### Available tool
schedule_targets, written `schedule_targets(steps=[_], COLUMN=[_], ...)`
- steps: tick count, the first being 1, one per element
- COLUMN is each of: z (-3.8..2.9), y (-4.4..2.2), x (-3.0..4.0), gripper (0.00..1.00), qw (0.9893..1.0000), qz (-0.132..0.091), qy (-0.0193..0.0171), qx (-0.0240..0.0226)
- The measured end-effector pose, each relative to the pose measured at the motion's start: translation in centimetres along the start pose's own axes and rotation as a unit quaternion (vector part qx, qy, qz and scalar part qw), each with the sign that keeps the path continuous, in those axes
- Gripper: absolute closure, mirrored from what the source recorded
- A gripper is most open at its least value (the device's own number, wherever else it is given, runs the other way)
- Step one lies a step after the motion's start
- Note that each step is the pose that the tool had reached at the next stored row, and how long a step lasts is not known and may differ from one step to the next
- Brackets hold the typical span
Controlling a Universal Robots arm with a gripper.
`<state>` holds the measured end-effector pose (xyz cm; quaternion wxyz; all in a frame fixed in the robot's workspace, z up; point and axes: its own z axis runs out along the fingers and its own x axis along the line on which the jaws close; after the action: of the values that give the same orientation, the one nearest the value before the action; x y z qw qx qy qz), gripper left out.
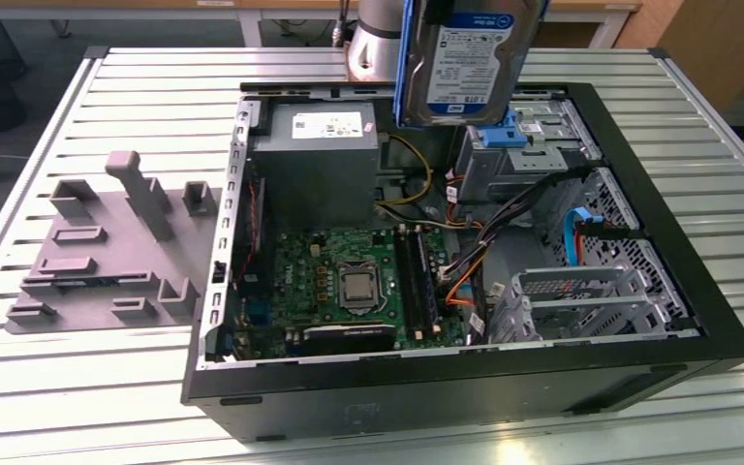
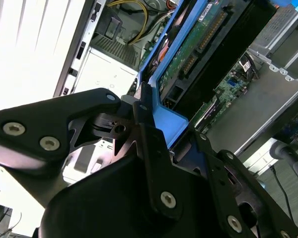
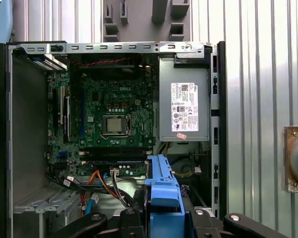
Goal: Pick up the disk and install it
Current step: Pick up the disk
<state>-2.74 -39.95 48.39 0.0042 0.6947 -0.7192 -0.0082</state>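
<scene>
I saw the disk (image 1: 469, 63) hanging upright over the open case (image 1: 689, 242), its top cut off in the exterior view, with the gripper (image 2: 161, 124) clenched on its blue carrier, fingertips partly hidden.

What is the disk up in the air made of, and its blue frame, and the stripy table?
The flat rectangular grey disk looks like metal, with a dull sheen around its papery white-and-blue label. Its blue carrier frame seems moulded plastic: even colour, soft gloss, rounded ribs. The slatted silver table is probably aluminium or steel, since it glares brightly.
</scene>
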Motion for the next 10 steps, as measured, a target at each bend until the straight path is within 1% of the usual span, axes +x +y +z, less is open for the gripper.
schedule_targets(steps=[10], z=[0.00], y=[-0.01], x=[0.25], gripper=[0.64], qw=[1.0000], qz=[0.000], qy=[0.0000], qx=[0.0000])
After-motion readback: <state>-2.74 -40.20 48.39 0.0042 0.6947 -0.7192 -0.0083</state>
